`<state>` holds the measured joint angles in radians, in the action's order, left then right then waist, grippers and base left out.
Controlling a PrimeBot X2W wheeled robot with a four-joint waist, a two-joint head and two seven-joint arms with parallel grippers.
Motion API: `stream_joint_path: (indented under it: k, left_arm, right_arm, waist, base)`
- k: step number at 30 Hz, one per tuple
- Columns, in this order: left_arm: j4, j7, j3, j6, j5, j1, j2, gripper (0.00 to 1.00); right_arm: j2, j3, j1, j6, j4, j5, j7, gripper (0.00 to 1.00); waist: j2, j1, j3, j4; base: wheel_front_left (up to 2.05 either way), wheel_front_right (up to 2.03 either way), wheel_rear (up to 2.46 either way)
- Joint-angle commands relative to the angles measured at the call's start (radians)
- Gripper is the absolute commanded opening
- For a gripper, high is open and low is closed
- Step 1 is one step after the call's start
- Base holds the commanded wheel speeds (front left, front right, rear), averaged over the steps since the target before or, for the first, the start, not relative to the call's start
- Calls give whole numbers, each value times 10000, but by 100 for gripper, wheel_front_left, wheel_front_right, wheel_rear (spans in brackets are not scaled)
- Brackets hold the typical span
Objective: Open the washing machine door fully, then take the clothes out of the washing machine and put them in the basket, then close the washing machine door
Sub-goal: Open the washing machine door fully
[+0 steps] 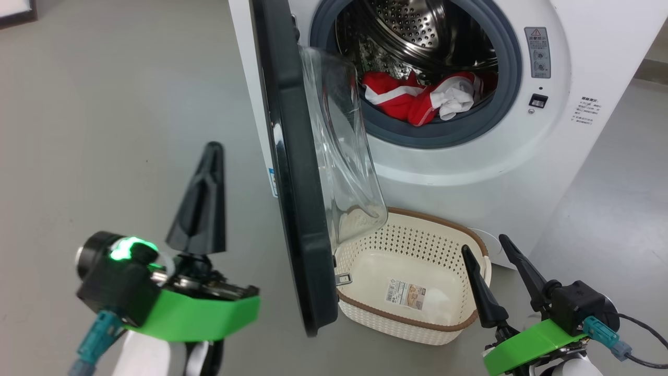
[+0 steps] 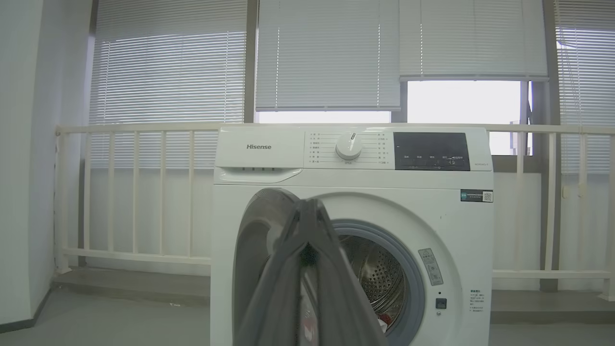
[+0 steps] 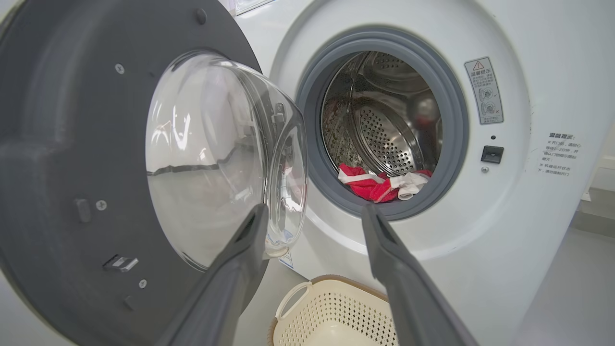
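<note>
While the door (image 1: 297,209) stands swung out edge-on from the washer (image 1: 469,172), the clothes (image 1: 412,99) sit in a red-and-white heap at the front lip of the washer's drum. Basket (image 1: 417,213) on the floor right below the washer's mouth, nothing in it but its sticker. Left claw (image 1: 213,156) pinched fully shut on nothing, out in front of the washer, beyond the door's outer face. Right claw (image 1: 484,244) spread wide and empty, low before the washer, aimed at its mouth. Now the worries: that door looks short of fully open, and its glass bowl juts over one end of the basket, so an arm reaching into the washer could clip it, or a dangling garment could drape on it and miss the basket. Soft fabric, too: a shallow pinch may lift one piece and leave another trailing over the washer's gasket, ready to be trapped when the door shuts
</note>
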<state>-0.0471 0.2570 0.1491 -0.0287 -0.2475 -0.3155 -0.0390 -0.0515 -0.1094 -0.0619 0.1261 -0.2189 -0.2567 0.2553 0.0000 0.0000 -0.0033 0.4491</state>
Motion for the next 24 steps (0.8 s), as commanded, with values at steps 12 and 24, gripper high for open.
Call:
stream_joint_path:
  k: [12,24]
  left_arm:
    - [-1147,-245,2954,-193,249,-205,-112,0]
    - [492,-599,4291,-74,-808,15,-112,0]
  right_arm:
    - [12,-338,-121,46,206,-2,65,100]
    - [12,-481,-190,46,165,-47,65,100]
  waist:
    - [0,0,137,-81]
    - [0,0,243,-281]
  base:
    - [0,0,0]
    - [0,0,0]
